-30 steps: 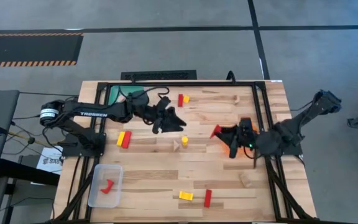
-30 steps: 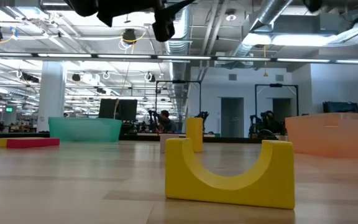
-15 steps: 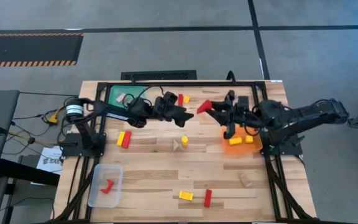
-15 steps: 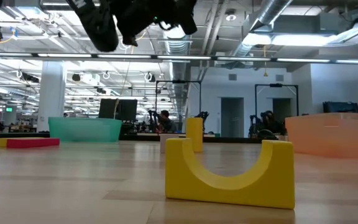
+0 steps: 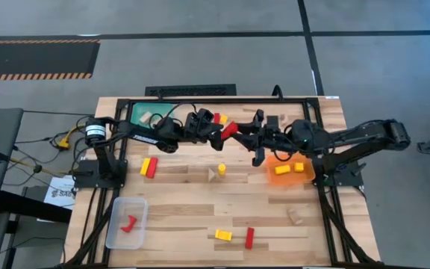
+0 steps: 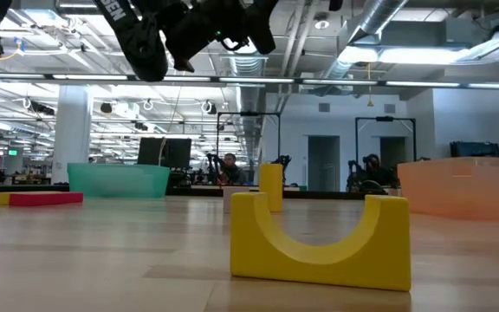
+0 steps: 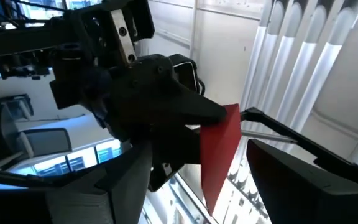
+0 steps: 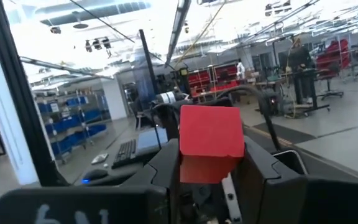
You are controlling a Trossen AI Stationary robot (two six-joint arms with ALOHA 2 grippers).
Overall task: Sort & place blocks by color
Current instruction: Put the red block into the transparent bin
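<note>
High view: both arms meet above the far middle of the wooden slatted surface (image 5: 185, 217). The right claw (image 5: 239, 128) grasps a red wooden block (image 5: 229, 130) in the air, and the left claw (image 5: 216, 134) is right against that block from the other side. The left claw is open. The teal rectangular tray (image 5: 142, 113) sits at the far left corner, with a pale block inside. The orange translucent tray (image 5: 288, 169) is on the right, with yellow blocks in it. The clear plastic tray (image 5: 125, 222) at the near left holds a red curved piece (image 5: 129, 223). Loose on the surface: a red and yellow brick pair (image 5: 148, 167), a small yellow cylinder (image 5: 222, 169), a pale wooden wedge (image 5: 295, 217).

Low view: a yellow arch block (image 6: 320, 237) stands up front; the arms are overhead.

Left wrist view: the red block sits between this arm's fingers (image 7: 129, 186), held by the other claw.

Right wrist view: the red block is pinched between the dark fingers (image 8: 253, 180).
</note>
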